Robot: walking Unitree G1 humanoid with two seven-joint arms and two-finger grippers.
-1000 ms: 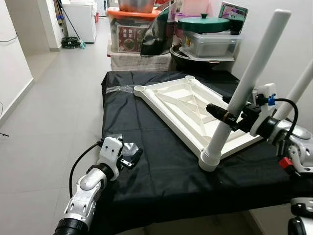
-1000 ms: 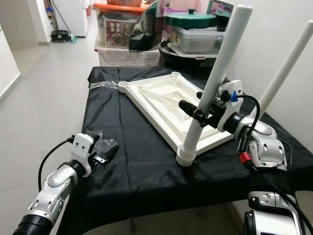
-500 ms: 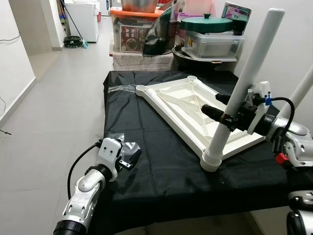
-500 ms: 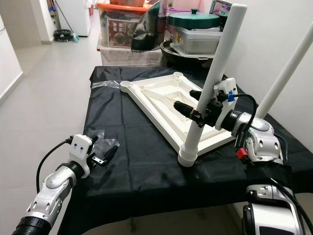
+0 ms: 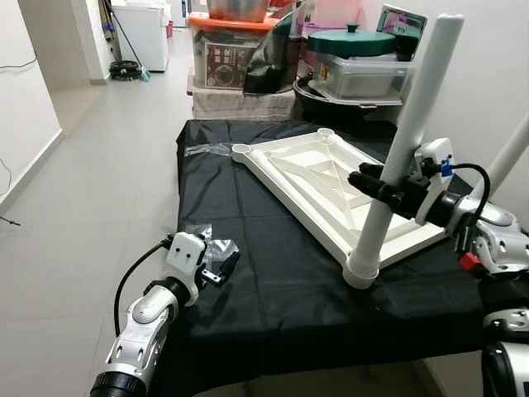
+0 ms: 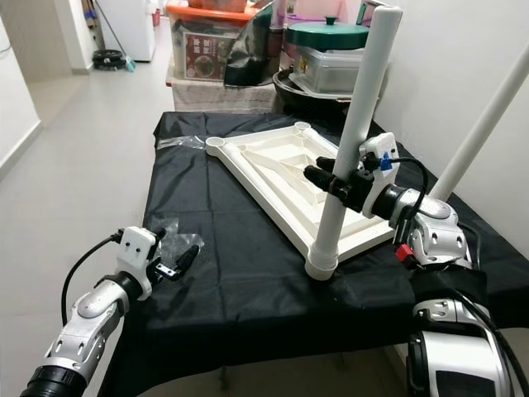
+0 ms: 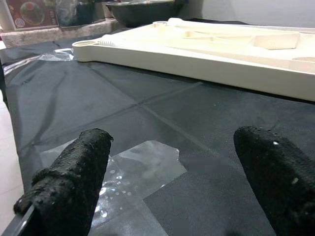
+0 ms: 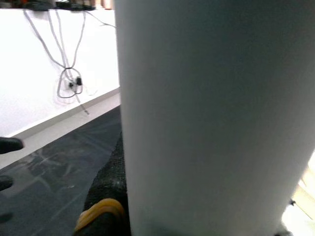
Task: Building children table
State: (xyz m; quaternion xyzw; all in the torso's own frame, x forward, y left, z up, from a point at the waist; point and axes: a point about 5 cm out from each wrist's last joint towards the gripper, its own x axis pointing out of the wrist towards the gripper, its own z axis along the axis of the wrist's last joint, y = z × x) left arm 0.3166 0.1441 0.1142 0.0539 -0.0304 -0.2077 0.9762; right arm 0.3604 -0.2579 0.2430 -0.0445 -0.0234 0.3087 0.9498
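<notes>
Children's table, white moulded plastic (image 5: 318,178): inverted on the black cloth-covered surface (image 5: 248,273), ribbed underside up, set diagonally toward the far right corner.

Head views: long white plastic tube leg (image 5: 402,141) seated in the near corner socket (image 5: 360,272), leaning slightly rather than plumb. Right gripper (image 5: 382,188) clamped around this leg at mid-height. Second white leg (image 5: 504,157) rising at the right edge, seating not visible. Empty sockets at the far corners (image 5: 240,150). Left gripper (image 5: 221,261) near the front left edge of the cloth, beside strips of clear tape stuck to the cloth.

Risk, as judgement: leg probably not fully home; sideways force at mid-height likely to lever the tabletop off the cloth or pop the leg out. Slippage of the tabletop toward the right edge also possible.

Left wrist view: black fingers (image 7: 69,182) spread wide apart, holding nothing, over clear film (image 7: 133,169); cream tabletop rim (image 7: 206,61) beyond.

Right wrist view: white tube (image 8: 216,113) pressed against a black finger (image 8: 106,196).
</notes>
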